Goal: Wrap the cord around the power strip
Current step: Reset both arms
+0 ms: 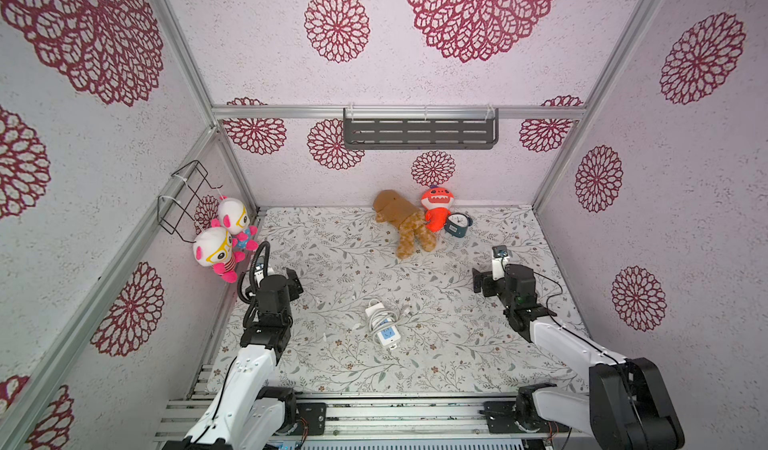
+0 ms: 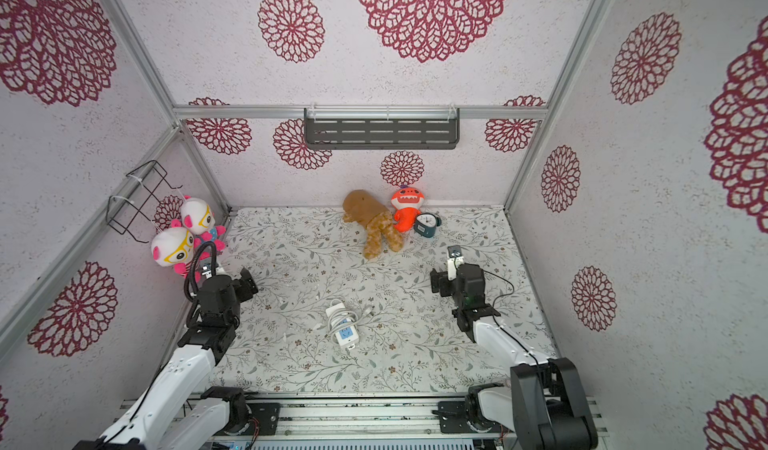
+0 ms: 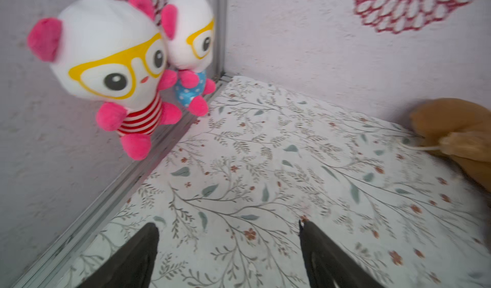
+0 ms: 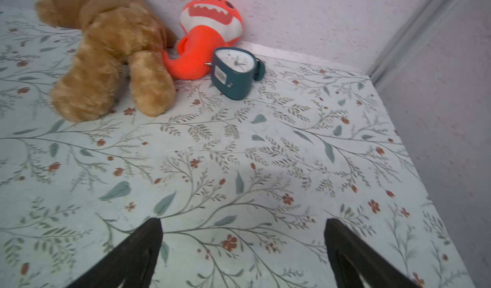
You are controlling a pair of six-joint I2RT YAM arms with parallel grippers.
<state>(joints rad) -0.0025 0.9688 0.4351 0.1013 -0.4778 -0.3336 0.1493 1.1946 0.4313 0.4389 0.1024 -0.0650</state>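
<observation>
Tabletop (image 1: 332, 365) read as a clock face from above, 12 o'clock at the back wall. The power strip (image 1: 387, 335) lies just toward 6 o'clock from the centre, blue socket face up, its long axis running roughly 11 to 5 o'clock. The cord (image 1: 379, 317) is looped in several turns across the strip's 11 o'clock half, and its loose end trails off toward 2 o'clock, resting on the tabletop.

The left tool (image 3: 227, 223) sits near 9 o'clock, its jaws spread wide with only the tabletop between them. The right tool (image 4: 243, 220) sits near 3 o'clock, likewise wide and holding nothing. Both are well apart from the strip.

At 12 to 1 o'clock, against the back wall, lie a brown plush (image 1: 405, 225), an orange plush (image 1: 436, 209) and a teal clock (image 1: 457, 223). Two white-and-pink dolls (image 1: 226, 236) hang by the 10 o'clock corner.
</observation>
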